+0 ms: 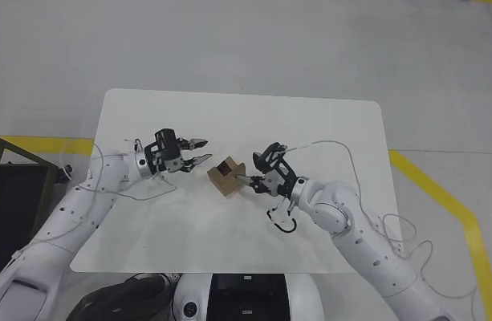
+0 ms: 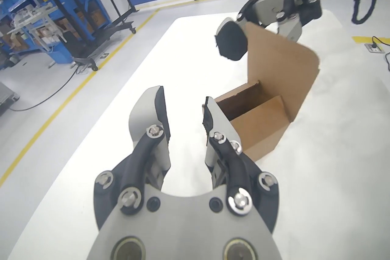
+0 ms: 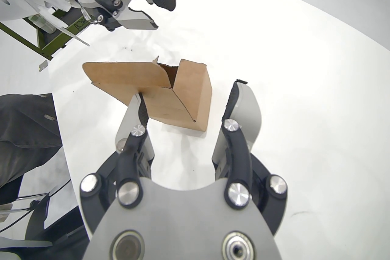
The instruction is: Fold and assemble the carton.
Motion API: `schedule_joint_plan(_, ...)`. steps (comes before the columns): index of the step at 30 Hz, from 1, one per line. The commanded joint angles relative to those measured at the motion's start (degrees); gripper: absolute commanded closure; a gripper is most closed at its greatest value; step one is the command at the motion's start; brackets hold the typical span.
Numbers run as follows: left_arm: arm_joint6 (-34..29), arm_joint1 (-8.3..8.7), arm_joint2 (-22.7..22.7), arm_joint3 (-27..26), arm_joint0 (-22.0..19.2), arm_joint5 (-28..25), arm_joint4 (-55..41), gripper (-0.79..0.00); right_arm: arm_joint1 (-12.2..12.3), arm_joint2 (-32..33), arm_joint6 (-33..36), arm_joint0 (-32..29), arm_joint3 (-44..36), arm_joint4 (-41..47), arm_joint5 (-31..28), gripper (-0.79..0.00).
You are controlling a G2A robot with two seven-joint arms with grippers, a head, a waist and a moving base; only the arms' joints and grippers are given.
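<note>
Resting on the table, the carton appears light and creasable; grip its flap. Left hand and right hand: fingers apart, empty.

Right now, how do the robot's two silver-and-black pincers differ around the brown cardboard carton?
The left silver-and-black pincer is apart from the brown cardboard carton; the right pincer has one fingertip against its tall flap. The left pincer faces the carton's open inside; the right pincer faces its closed outer walls. Both are open and empty.
</note>
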Motion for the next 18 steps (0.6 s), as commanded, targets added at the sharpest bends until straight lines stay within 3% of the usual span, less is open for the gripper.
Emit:
schedule_joint_plan(1, -3.2, -0.41, 0.5, 1.2, -0.3, 0.8, -1.0, -0.262, 0.0, 0.1, -0.1, -0.1, 0.0, -0.1, 0.0, -0.480)
schedule_joint_plan(8, -10.9, -2.57, 5.0, 4.1, -3.1, -1.7, -2.7, -0.271, 0.0, 0.5, -0.2, -0.3, 0.0, -0.1, -0.4, -0.489)
schedule_joint_plan(18, -11.1, -4.08, 8.1, 5.0, -3.1, -2.9, -2.7, -0.289, -0.2, 1.2, -0.2, 0.6, 0.4, -0.4, 0.3, -0.539)
